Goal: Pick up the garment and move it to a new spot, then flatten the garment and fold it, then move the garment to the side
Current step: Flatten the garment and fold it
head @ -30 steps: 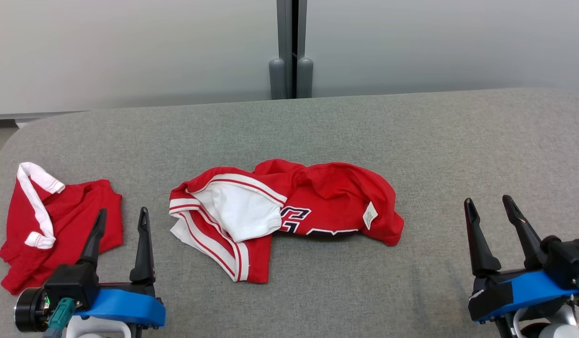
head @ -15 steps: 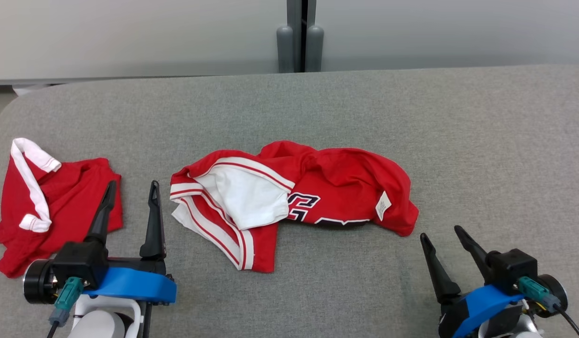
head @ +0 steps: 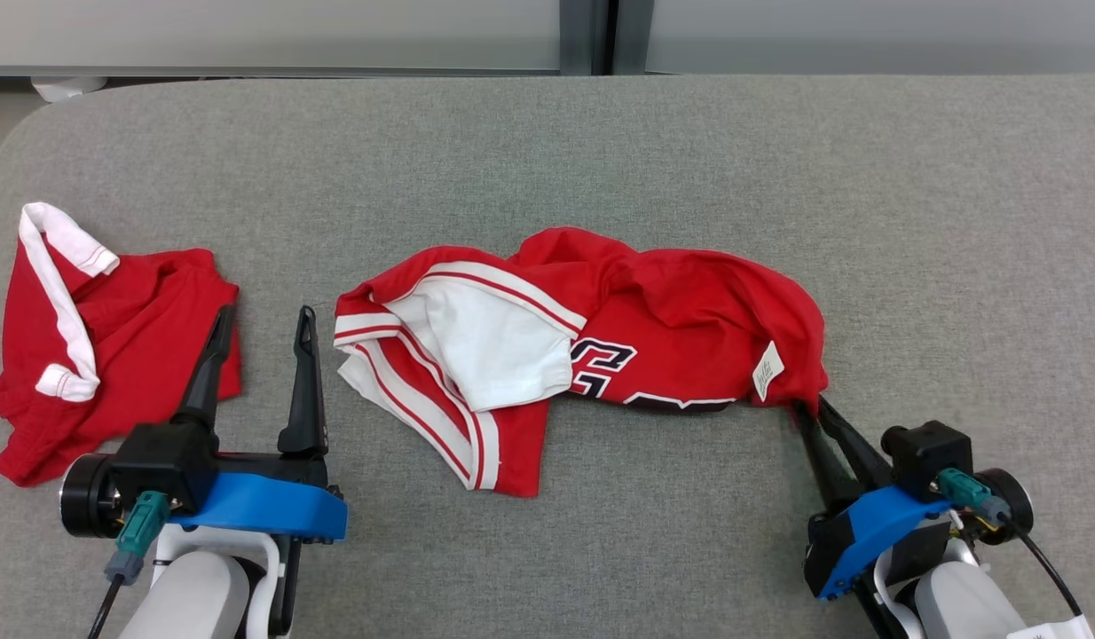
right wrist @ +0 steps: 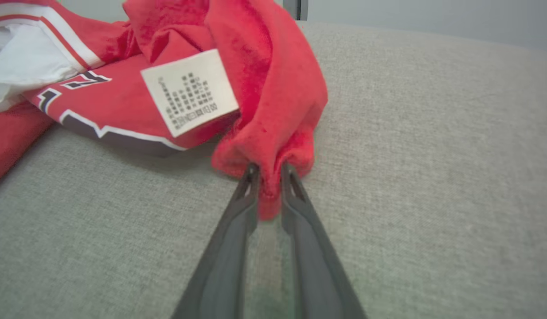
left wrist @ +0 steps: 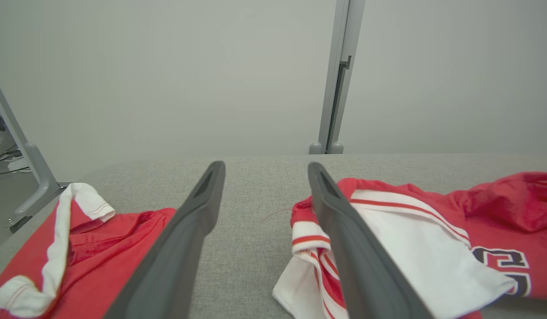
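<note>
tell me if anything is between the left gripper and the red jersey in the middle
Nothing visible. The left gripper, jaws open, sits just left of the jersey with bare grey surface between. The second red garment lies on its other side, out of the way. The right gripper is shut on the jersey's right corner.

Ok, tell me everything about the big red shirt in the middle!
The red shirt lies crumpled on the grey padded table. It looks like soft cloth, with white striped trim, a white inside part, dark lettering and a small white label. The right gripper pinches its right corner.
</note>
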Motion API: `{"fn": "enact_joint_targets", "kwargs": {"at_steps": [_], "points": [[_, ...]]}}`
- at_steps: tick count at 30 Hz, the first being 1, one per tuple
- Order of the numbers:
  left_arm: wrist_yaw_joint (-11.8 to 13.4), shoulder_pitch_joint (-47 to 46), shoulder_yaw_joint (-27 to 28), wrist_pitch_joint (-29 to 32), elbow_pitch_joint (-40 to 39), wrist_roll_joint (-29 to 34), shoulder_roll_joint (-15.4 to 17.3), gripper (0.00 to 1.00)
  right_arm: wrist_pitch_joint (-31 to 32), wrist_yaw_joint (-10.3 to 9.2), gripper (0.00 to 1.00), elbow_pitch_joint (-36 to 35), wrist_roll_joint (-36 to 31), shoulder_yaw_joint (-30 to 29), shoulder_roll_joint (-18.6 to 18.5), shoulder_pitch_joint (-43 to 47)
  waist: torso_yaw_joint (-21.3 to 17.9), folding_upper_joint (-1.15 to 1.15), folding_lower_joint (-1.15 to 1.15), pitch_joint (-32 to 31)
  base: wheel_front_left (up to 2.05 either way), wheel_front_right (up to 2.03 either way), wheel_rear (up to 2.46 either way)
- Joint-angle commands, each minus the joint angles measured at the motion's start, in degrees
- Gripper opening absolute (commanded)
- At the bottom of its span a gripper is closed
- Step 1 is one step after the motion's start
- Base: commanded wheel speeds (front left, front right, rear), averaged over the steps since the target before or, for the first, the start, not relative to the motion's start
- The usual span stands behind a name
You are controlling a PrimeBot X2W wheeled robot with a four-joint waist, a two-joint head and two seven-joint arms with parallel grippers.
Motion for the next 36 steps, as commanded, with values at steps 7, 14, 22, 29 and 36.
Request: {"fn": "enact_joint_targets", "kwargs": {"at_steps": [7,14,22,29,36], "points": [[-0.08,0.07,0.61,-0.51,0.71,0.57,-0.45,1.0,-3.5,0.01,0.0,-4.19,3.25,-0.05,-2.37,0.87,-1.29,0.0,-0.01,-1.46,0.0,0.0,0.0],[0.14,0.55,1.17,-0.65,0.31,0.81,-0.79,1.0,-0.78,0.01,0.0,-14.92,5.59,-4.85,-4.99,3.87,-2.73,0.0,-0.01,-2.19,0.0,0.0,0.0],[-0.19,-0.12,1.45,-0.68,0.49,0.91,-1.43,1.0,5.74,0.01,0.0,-22.12,6.6,-12.01,-4.75,5.26,-3.02,0.0,-0.01,-1.31,0.0,0.0,0.0],[-0.67,-1.97,1.22,-0.66,0.24,1.54,-1.79,1.0,9.78,0.01,0.0,-16.74,7.47,-14.6,-4.86,1.9,-2.09,0.0,-0.01,1.94,0.0,0.0,0.0],[-1.73,-4.69,0.71,-0.67,1.06,1.99,-2.58,1.0,9.61,0.01,0.0,-5.35,10.19,-15.67,-5.87,-4.44,-0.9,0.0,-0.01,5.72,0.0,0.0,0.0]]}}
